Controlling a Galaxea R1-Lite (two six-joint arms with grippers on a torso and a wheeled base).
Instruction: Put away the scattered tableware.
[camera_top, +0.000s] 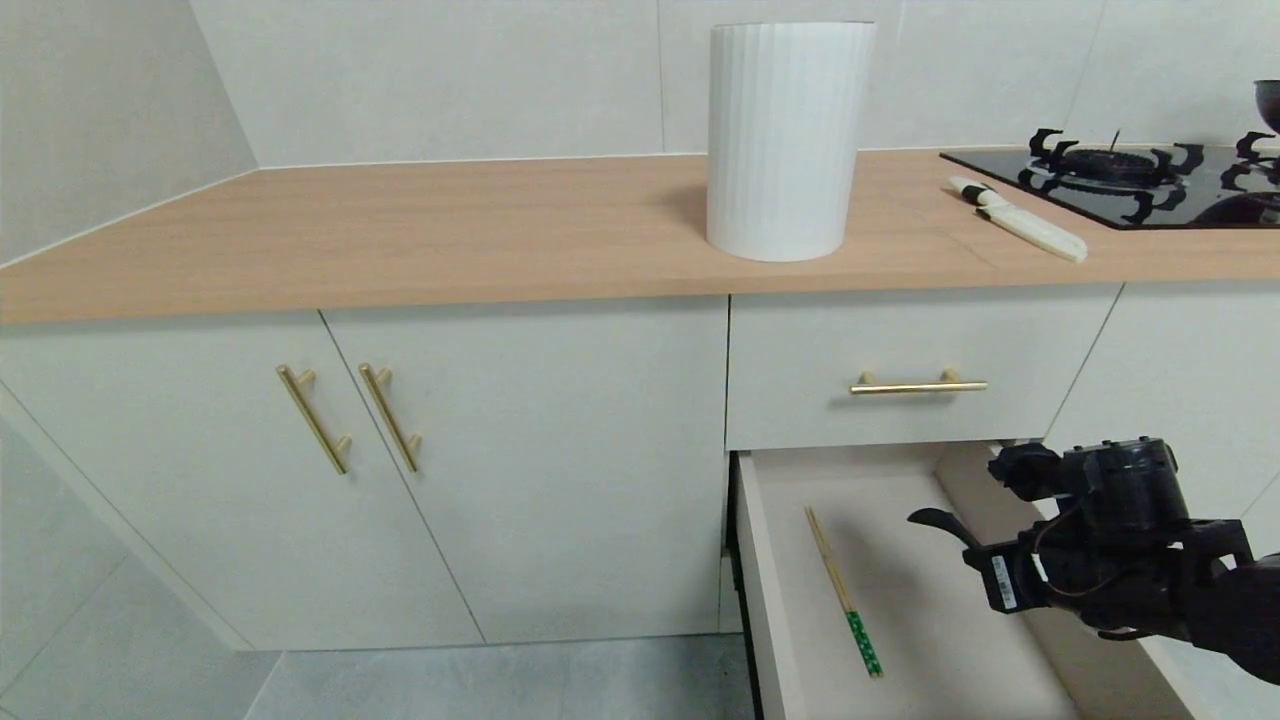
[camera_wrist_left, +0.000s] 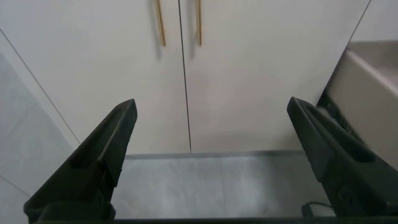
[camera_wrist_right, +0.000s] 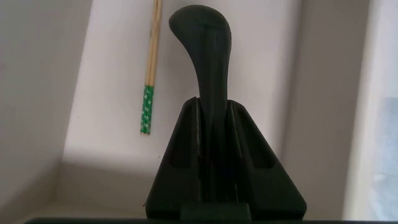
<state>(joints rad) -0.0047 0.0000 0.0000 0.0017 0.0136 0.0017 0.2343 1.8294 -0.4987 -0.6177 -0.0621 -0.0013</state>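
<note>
Your right gripper hangs over the right side of the open drawer, its fingers closed on a dark spoon-like utensil. The chopsticks lie flat on the drawer floor as a pair, nearer its left wall, green ends toward the front, so that piece looks stowed. Your left gripper is spread wide and empty, low in front of the cabinet doors. The knife is not yet put away: it lies on the countertop toward its right end, near the front edge, between the white canister and the stove. You seem to be mid-piece, the dark utensil still to be set down and the knife next. First you'd lower the utensil into the drawer and open the fingers, then lift the right arm out and come down across the knife's handle, not the blade.
</note>
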